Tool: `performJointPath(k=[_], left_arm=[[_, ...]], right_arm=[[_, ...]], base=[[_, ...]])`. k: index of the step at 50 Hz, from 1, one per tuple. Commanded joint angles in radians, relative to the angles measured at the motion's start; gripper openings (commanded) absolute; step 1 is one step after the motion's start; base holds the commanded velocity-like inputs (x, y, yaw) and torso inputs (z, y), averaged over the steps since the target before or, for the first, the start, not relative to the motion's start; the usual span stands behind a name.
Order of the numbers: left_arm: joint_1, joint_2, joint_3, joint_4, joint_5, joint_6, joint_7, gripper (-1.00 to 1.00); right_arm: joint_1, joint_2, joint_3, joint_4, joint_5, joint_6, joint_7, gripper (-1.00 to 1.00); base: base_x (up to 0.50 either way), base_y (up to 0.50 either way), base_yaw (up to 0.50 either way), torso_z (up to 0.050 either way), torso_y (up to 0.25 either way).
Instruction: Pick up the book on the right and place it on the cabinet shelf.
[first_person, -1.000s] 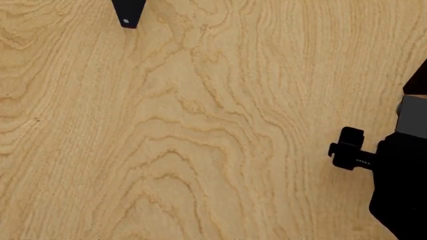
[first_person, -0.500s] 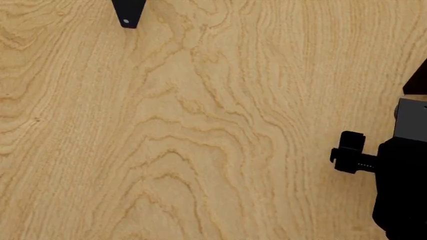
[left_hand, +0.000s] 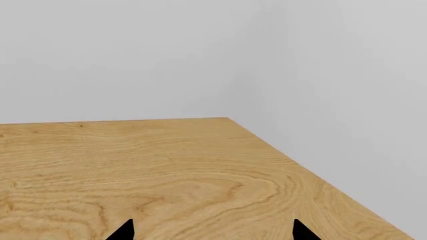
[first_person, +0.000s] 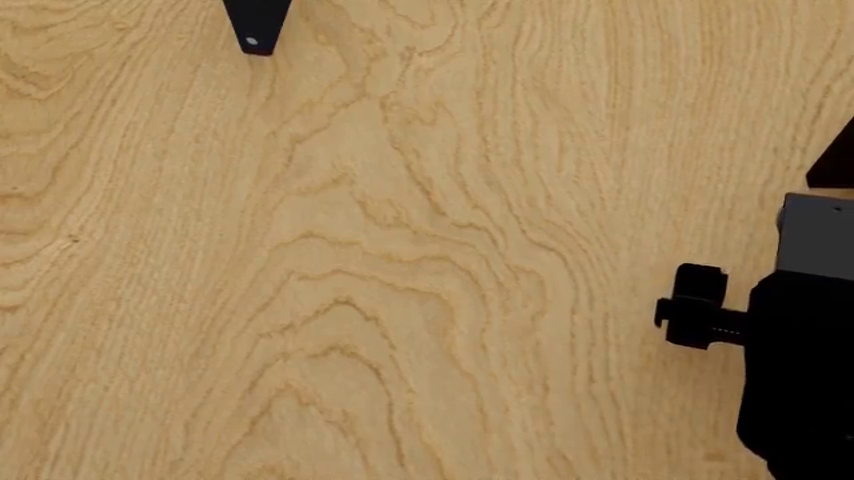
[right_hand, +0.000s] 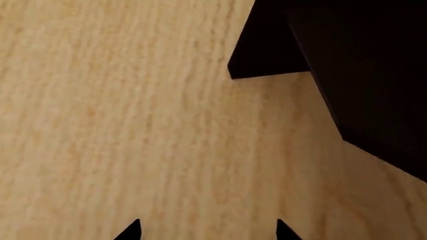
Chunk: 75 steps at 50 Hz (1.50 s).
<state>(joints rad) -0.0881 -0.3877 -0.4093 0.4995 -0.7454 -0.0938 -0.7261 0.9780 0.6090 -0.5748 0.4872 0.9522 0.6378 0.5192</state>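
Note:
The light grey book is out of view in every frame. The very dark brown cabinet (right_hand: 347, 60) fills the corner of the right wrist view, and one board end juts out over the wooden table (right_hand: 133, 125). My right gripper (right_hand: 208, 232) is open and empty above bare table, a short way from the cabinet. Only its two dark fingertips (right_hand: 131, 231) show. My left gripper (left_hand: 212, 233) is open and empty over the table near its far corner (left_hand: 227, 119). In the head view, part of my right arm (first_person: 801, 380) shows at the right edge.
A corner of the black book with the white dot (first_person: 254, 25) pokes in at the head view's top. A dark sliver, perhaps the cabinet (first_person: 841, 160), sits at the right edge above my arm. Grey walls (left_hand: 200, 55) stand behind the table corner.
My right arm has shifted slightly at the head view's right edge, first a little lower, then back up and a touch leftward. Nothing else moved.

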Motion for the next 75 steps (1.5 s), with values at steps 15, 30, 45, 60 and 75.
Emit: performJointPath(k=[15, 30, 45, 60, 75], left_arm=[[0.004, -0.005, 0.001, 0.006, -0.006, 0.0, -0.006, 1.0], [0.003, -0.005, 0.005, -0.001, -0.004, 0.005, -0.004, 1.0], [0.003, -0.008, 0.007, 0.0, -0.005, 0.006, -0.006, 1.0], [0.005, -0.009, 0.009, -0.002, -0.005, 0.012, -0.003, 1.0], [0.004, -0.013, 0.01, 0.0, -0.007, 0.01, -0.006, 1.0]], right_arm=[[0.037, 0.024, -0.053, -0.204, -0.087, 0.159, 0.097, 1.0], [0.05, 0.024, -0.068, -0.337, -0.07, 0.195, 0.116, 1.0], [0.059, 0.023, -0.086, -0.461, -0.056, 0.222, 0.134, 1.0], [0.063, 0.028, -0.091, -0.603, -0.038, 0.258, 0.189, 1.0], [0.036, 0.074, -0.012, -0.816, 0.054, 0.277, 0.292, 1.0]], base=[[0.0, 0.0, 0.0, 0.0, 0.0], [0.0, 0.0, 0.0, 0.0, 0.0], [0.0, 0.0, 0.0, 0.0, 0.0], [0.0, 0.0, 0.0, 0.0, 0.0], [0.0, 0.0, 0.0, 0.0, 0.0]])
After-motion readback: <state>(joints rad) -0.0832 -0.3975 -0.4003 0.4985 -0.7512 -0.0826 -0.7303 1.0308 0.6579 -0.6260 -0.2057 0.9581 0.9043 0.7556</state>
